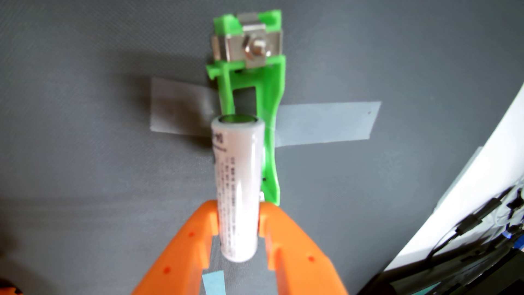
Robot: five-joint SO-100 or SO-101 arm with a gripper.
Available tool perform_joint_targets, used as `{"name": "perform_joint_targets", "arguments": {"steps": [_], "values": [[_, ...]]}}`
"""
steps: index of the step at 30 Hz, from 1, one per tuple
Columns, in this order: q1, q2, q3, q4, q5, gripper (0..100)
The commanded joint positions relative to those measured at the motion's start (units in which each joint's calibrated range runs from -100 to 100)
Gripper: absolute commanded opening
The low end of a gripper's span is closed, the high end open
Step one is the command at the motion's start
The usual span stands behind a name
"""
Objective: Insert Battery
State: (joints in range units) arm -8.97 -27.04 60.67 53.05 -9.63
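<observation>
On the left of the wrist view there was only the grey mat (pixel 85 184) and one end of a strip of grey tape (pixel 175 107). The tape ran across under the green holder (pixel 269 93) and looked like it kept the holder stuck to the mat.

In the middle, the orange gripper (pixel 238 224) was squeezed tight on the white battery (pixel 237 181). One finger (pixel 198 227) pressed the battery's left side and the other pressed its right side. They held it low down, near its bottom end. The battery's top end stuck out past the fingertips, toward the holder. It looked lifted off the mat, but I could not tell how high.

I think the job was at the carrying step. The battery had been picked up but was not in the holder yet. It sat a little to the left of the holder's long slot and covered part of it. The shiny metal clip (pixel 249 45) at the far end of the holder was well past the battery's tip.

Next, I think the battery needed to slide a bit to the right, line up with the slot, then go down and be pushed between the ends.

On the right was the other end of the tape, then the white table edge (pixel 482 176) with some black cables (pixel 482 221).
</observation>
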Motion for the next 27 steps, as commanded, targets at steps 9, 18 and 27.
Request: {"name": "perform_joint_targets", "arguments": {"steps": [9,18,27], "values": [[-0.1,0.2,-2.7,-0.5,1.5,1],[-0.2,0.4,-3.4,-0.5,1.6,1],[-0.2,0.5,-3.6,-0.5,1.5,1]]}}
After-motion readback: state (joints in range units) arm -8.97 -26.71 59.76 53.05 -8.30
